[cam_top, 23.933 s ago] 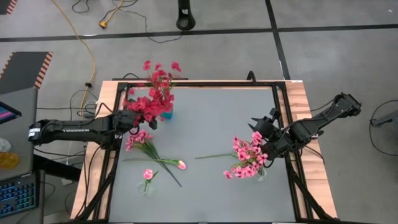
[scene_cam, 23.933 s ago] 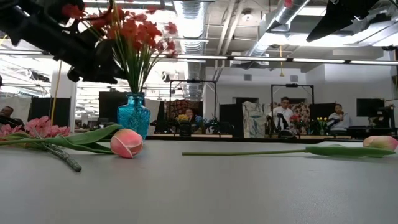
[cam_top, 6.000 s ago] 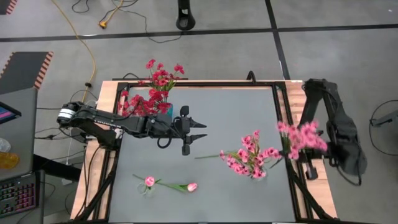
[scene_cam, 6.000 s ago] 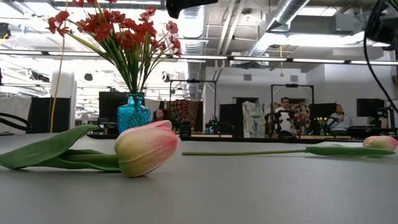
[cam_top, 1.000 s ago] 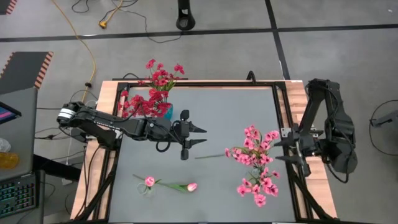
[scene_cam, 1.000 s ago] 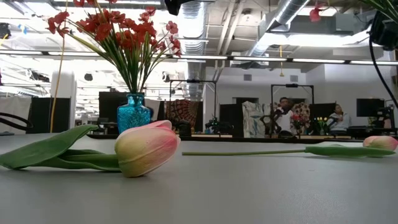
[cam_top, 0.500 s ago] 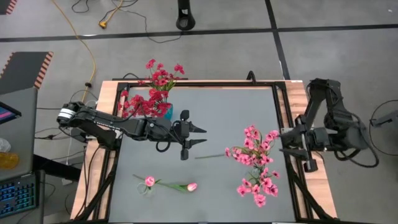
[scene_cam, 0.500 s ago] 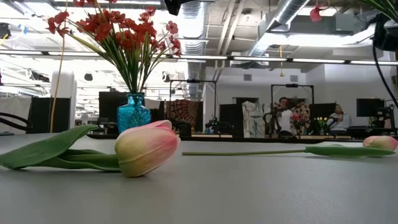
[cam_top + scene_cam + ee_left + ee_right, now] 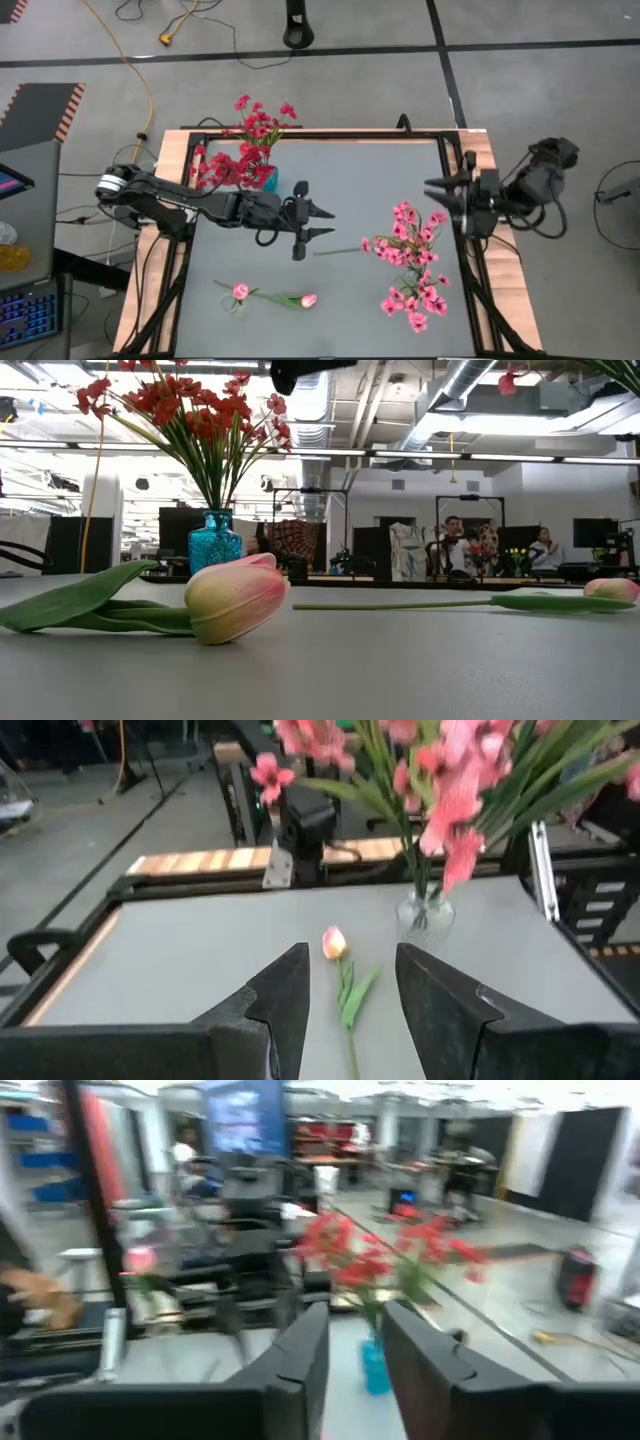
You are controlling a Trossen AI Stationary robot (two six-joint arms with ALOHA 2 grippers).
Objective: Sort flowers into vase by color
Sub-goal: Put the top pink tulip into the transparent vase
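Observation:
Deep red flowers [image 9: 248, 150] stand in a blue vase [image 9: 215, 542] at the far left. Pink flowers [image 9: 405, 240] fill a clear vase [image 9: 425, 912] at the right. One pale tulip [image 9: 334, 943] lies flat on the table's middle, its stem [image 9: 338, 250] pointing left. Another tulip [image 9: 308, 299] lies near the front left, beside a third [image 9: 239, 291]. My left gripper [image 9: 322, 221] hangs open above the middle of the table, pointing right at the lying tulip, short of it. Over the right rail, my right gripper [image 9: 437, 200] is open and has nothing between its fingers.
A black frame [image 9: 455, 150] runs round the grey table top [image 9: 350, 180], with wooden boards outside it. Bare table lies between the two vases and along the front right. Beyond the table is a room with people and screens [image 9: 460, 545].
My right arm has swung away from the pink flowers. Its gripper has risen and has turned. The pink flowers in the clear vase have grown in number. My left gripper has moved over the table's middle and risen.

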